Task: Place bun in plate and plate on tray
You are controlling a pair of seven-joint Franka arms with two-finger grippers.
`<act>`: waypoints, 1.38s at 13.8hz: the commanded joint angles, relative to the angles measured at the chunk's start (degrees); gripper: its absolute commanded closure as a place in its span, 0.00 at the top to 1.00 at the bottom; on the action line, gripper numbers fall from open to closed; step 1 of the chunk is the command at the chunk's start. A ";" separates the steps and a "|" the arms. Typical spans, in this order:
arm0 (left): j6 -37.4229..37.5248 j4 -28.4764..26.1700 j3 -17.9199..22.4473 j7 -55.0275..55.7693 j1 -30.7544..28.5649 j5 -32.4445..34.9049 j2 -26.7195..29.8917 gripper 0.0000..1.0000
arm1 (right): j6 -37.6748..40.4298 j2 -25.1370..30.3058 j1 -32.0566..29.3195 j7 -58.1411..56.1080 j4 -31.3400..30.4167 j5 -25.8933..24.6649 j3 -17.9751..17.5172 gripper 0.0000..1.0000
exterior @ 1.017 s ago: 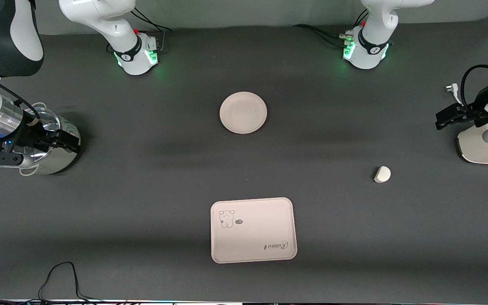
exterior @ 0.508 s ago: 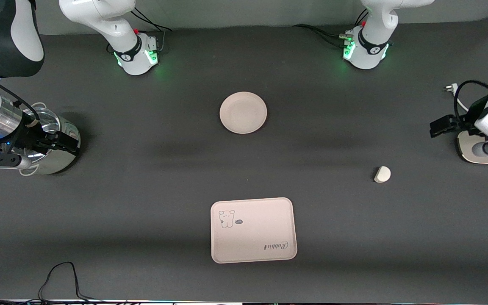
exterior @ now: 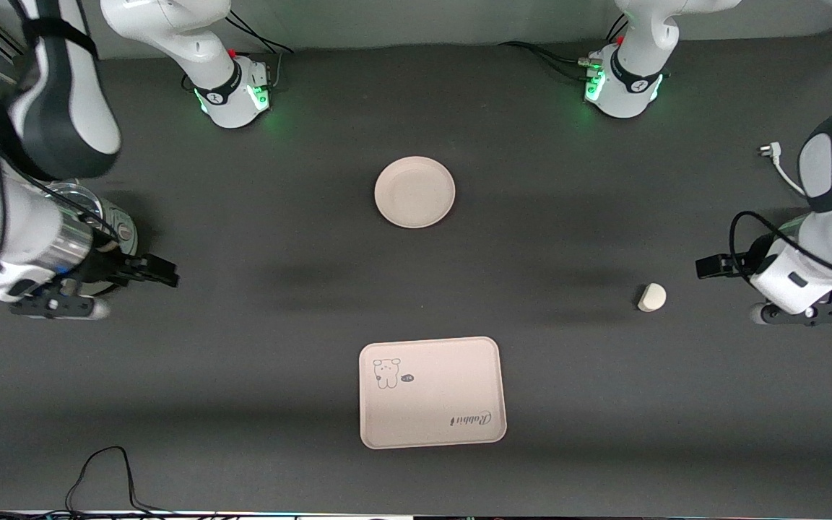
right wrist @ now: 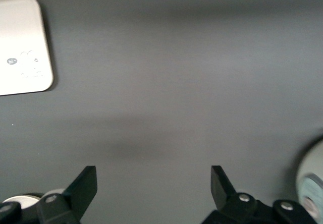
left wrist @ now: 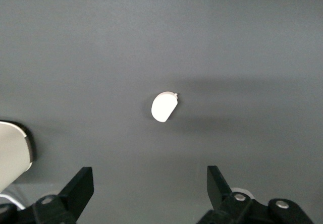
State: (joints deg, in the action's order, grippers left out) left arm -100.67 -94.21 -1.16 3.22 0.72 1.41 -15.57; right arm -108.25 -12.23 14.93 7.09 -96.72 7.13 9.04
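Both end effectors, left [left wrist: 150, 191] and right [right wrist: 154, 188], fingers apart, moved inward; bun [exterior: 651, 297] unmoved.

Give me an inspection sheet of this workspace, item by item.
Surface: dark grey table, no spills seen.
Bun: bun lies bare on the table toward the left arm's end.
Plate: plate holds nothing, not on the tray.
Tray: tray holds nothing, nearer the front camera than the plate.
Clutter: metal pot at the right arm's end.
Grippers: left gripper open high above the table; right gripper open.
Cables: black cable at the near edge; white plug.
Surroundings: two more white robot arms at the far edge.
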 commanded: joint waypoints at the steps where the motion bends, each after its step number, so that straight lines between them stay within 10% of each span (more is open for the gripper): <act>1: -2.77 -2.64 0.19 -0.32 0.60 0.17 -0.86 1.00 | -0.65 -0.86 2.03 -0.05 0.31 9.25 0.37 1.00; 3: -5.49 -4.05 0.19 0.03 0.95 0.26 -2.62 1.00 | -0.73 -2.79 2.20 -2.50 -0.31 22.34 0.37 1.00; 10: -12.87 -5.55 0.19 0.38 0.77 0.17 -8.51 0.99 | -1.44 -7.19 5.89 -2.86 -0.31 37.23 0.37 1.00; 19: -17.53 -5.99 0.19 0.56 0.60 0.09 -12.73 0.83 | -1.35 -10.44 5.90 -11.11 -1.10 44.90 0.28 1.00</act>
State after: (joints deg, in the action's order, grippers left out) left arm -116.17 -99.52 -1.13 3.33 1.14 1.41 -27.55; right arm -109.19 -22.15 20.59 -0.44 -97.49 49.13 8.86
